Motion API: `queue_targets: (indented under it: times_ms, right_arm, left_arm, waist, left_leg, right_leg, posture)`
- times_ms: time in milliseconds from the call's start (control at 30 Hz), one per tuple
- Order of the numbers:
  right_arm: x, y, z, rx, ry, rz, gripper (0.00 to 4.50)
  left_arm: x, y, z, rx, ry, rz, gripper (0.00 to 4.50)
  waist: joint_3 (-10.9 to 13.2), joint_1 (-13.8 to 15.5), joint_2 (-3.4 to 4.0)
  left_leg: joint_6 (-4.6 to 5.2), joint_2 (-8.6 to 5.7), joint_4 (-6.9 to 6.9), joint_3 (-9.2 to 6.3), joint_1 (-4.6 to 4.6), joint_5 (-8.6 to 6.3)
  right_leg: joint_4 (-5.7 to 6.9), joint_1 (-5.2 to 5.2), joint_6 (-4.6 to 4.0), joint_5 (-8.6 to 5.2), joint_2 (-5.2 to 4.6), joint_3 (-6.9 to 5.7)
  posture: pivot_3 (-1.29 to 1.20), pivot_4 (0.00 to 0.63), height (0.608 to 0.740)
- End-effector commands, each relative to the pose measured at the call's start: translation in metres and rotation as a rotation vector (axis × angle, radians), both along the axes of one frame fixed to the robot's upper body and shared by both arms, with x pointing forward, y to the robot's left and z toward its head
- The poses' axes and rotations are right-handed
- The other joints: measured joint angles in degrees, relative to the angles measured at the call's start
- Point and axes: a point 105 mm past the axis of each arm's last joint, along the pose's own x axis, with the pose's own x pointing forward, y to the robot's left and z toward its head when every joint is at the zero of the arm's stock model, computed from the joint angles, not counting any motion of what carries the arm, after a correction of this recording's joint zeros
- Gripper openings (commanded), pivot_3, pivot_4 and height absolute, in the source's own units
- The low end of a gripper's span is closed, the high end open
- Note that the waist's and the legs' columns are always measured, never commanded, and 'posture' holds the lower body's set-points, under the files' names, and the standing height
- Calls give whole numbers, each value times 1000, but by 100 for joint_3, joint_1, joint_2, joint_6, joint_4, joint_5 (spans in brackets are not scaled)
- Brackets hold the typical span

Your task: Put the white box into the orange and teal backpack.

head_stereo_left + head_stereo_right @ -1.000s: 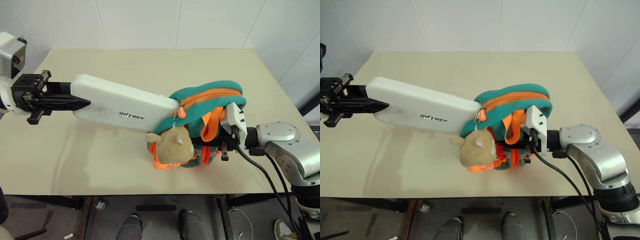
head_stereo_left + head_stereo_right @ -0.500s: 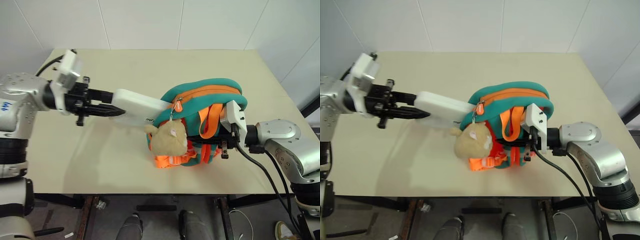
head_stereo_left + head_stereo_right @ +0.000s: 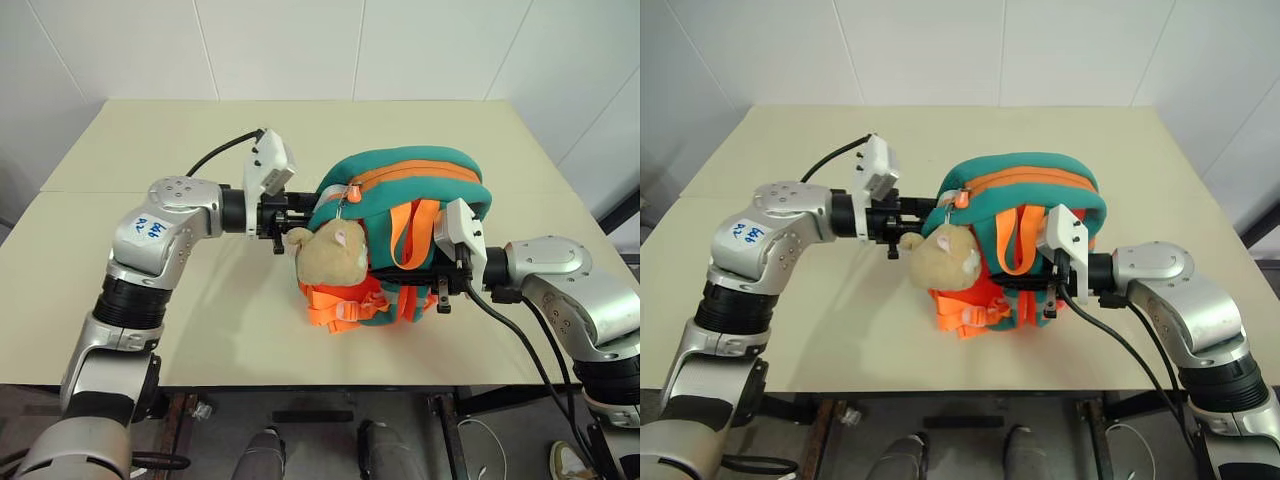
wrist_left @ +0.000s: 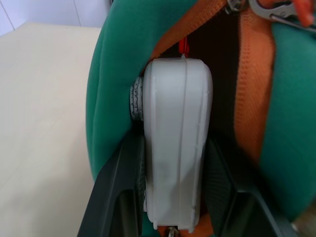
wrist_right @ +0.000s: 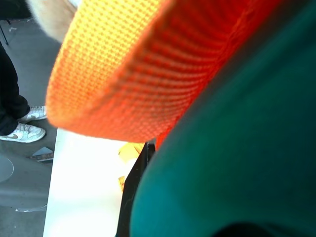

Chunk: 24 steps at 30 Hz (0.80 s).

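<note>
Inside the bulky orange and teal fabric backpack (image 3: 410,215) the flat white box (image 4: 177,143) is pinched by left fingers (image 4: 118,190), right fingers clamped on a strap; snagging fabric could jam it.

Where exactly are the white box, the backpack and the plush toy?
white box (image 4: 177,143): left wrist view, its narrow end face.
backpack (image 3: 420,172): left eye view, teal top panel.
plush toy (image 3: 330,255): left eye view, its tan head.

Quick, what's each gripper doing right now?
Left gripper: shut on the box, inside the backpack.
Right gripper: shut on the backpack.
</note>
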Motion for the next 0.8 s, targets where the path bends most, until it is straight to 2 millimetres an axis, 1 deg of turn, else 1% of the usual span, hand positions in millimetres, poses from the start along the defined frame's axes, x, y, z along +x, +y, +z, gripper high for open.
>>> queue_targets:
  times_ms: [33,100,133,200,267,333,400,433,533,633,800]
  right_arm:
    - [1,2,1,-10,-14,0,0]
    - [1,3,1,-8,-14,0,0]
    - [1,3,1,-7,-15,-1,0]
    - [1,3,2,-5,-16,-4,0]
    - [0,3,2,-5,-17,-6,0]
    - [1,2,2,-3,-18,-12,0]
    - [1,2,2,-1,-19,-15,0]
    - [1,2,2,-1,-19,-15,0]
    - [0,1,1,0,-17,-19,0]
    - [-1,1,0,1,-16,-20,0]
    - [-1,0,0,0,-16,-19,0]
  left_arm:
    - [-1,-16,6,11,-73,-11,1243]
    - [1,-20,0,27,-92,-25,1243]
    - [2,-21,-3,37,-99,-21,1962]
    - [0,-21,-11,70,-95,-33,2542]
    - [-2,-21,-15,80,-80,-36,3139]
    - [-3,-17,-6,39,-33,-22,3794]
    - [-2,-12,2,14,-11,-9,4357]
    - [-2,-9,3,15,-9,-2,4488]
    - [-4,13,14,19,-1,24,4488]
    - [-7,25,22,15,5,38,4488]
    - [-23,52,27,67,-14,24,4488]
  waist:
    - [0,1,0]
    - [0,27,0]
    - [0,35,0]
    - [0,36,0]
    - [0,31,0]
    - [0,21,0]
    - [0,3,0]
    - [0,-3,0]
    - [0,-30,1]
    - [0,-19,1]
    - [0,-22,1]
  left_leg:
    - [0,0,4,0,0,0]
    - [0,0,10,0,0,0]
    - [0,-1,15,0,0,0]
    - [0,-2,18,0,0,0]
    - [0,-2,18,1,-1,0]
    - [0,-1,18,1,-1,0]
    - [1,-1,17,0,-1,-1]
    - [1,-1,17,0,-1,-1]
    - [1,-1,16,0,-1,-1]
    - [2,0,13,0,0,-1]
    - [2,0,10,1,-4,-2]
  right_leg:
    - [0,2,0,0,0,0]
    - [0,6,0,1,0,0]
    - [-2,8,1,2,0,0]
    - [-10,12,-3,6,0,0]
    - [-16,13,-6,7,0,1]
    - [-15,13,-6,7,0,1]
    - [-15,13,-4,8,0,1]
    - [-15,12,0,10,0,1]
    - [-14,11,0,10,0,1]
    - [-13,8,-1,10,1,1]
    - [-20,8,-2,9,0,1]
  posture:
    - [0,150,740]
    - [0,150,740]
    - [0,150,740]
    - [0,150,740]
    - [0,150,740]
    - [0,150,740]
    - [0,150,740]
    - [0,150,740]
    - [0,150,740]
    - [0,150,740]
    - [0,150,740]
